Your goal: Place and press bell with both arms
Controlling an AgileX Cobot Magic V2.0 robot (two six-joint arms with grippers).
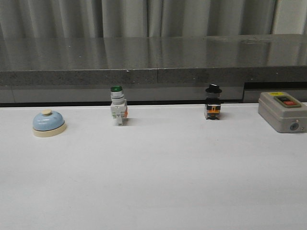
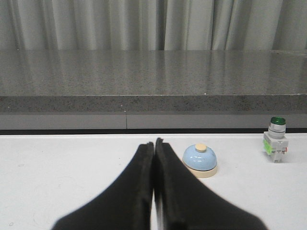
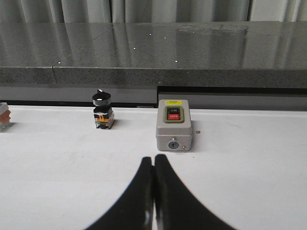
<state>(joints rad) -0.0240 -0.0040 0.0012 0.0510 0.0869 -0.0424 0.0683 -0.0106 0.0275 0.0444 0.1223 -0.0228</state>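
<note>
Resting jaws, left: the left gripper (image 2: 154,143) has its two black fingers pressed together, tip to tip, with nothing between them.
Resting jaws, right: the right gripper (image 3: 153,159) is likewise closed on itself and empty.
Bell position: the bell (image 1: 48,122) stands upright on the white table (image 1: 158,182) at its far left in the front view, apart from everything else; in the left wrist view it sits just beyond and to one side of the closed fingertips, not touching them.
Task state: neither arm shows in the front view, so the bell looks untouched and both placing and pressing seem not yet done.
Handling: the bell looks small, rigid and probably light; its glossy blue dome is likely slippery and slopes away from any squeeze.
Where to hold: the cream base rim looks the surer grip, fingers opened first and set on opposite sides, low down; the cream button on top is best left free for the press.
Neighbours: a green-capped switch (image 1: 118,106), a black-knobbed switch (image 1: 213,102) and a grey box (image 1: 283,111) stand in a row further right.
Writing: the grey box carries a dark "ON" and a red "OFF" button; a small yellow label above them is too small to read.
</note>
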